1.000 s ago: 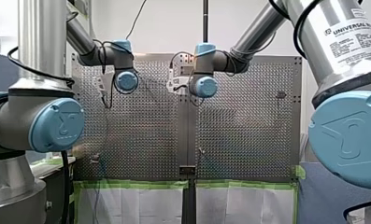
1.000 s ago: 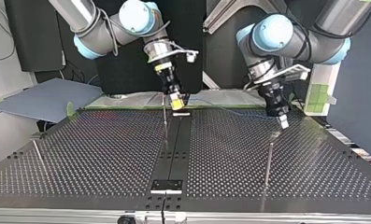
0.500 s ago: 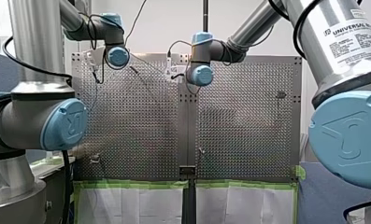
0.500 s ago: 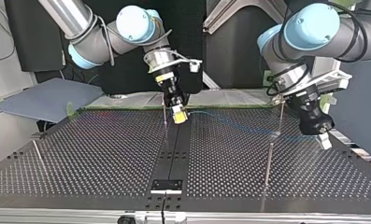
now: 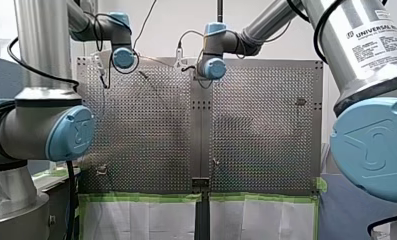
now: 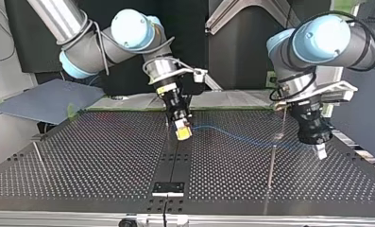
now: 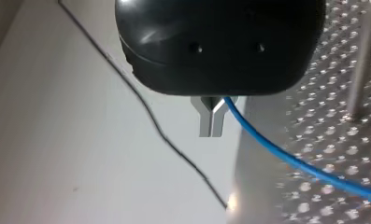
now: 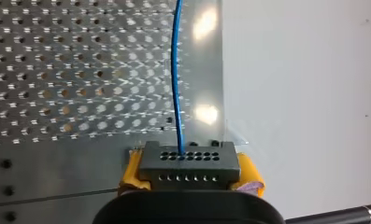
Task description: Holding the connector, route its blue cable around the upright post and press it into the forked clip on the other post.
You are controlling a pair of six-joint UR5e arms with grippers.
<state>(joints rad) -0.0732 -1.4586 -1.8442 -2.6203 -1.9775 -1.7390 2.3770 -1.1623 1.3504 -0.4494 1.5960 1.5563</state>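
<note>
Clearly, the connector (image 8: 189,161), a black block with rows of small holes, sits clamped between the yellow pads (image 8: 131,175) of my right gripper (image 8: 190,173), which is closed upon it. From its face the blue cable (image 8: 176,74) leaves straight ahead, away from the gripper, over the perforated table (image 8: 57,70).

In the top view the same connector (image 6: 183,131) hangs low above the table's middle, just beside a thin post (image 6: 168,137). The cable (image 6: 232,135) runs from it toward that view's right, almost level, with its long axis across the table. At the far end my left gripper (image 6: 320,152) has it. In the left wrist view the two metal fingers (image 7: 205,121) stand pressed together and the cable (image 7: 276,151) comes out at their root, so I judge that this gripper is closed on the cable.

Between the two grippers, nearer to my left one, stands a second post (image 6: 271,163). The cable crosses at the level of its top, and whether it touches there I cannot tell. Which post bears the forked clip is too small to read.

The coming move, I think, depends on which side of this second post the cable lies, and my left arm is the nearer one to steer it.
</note>
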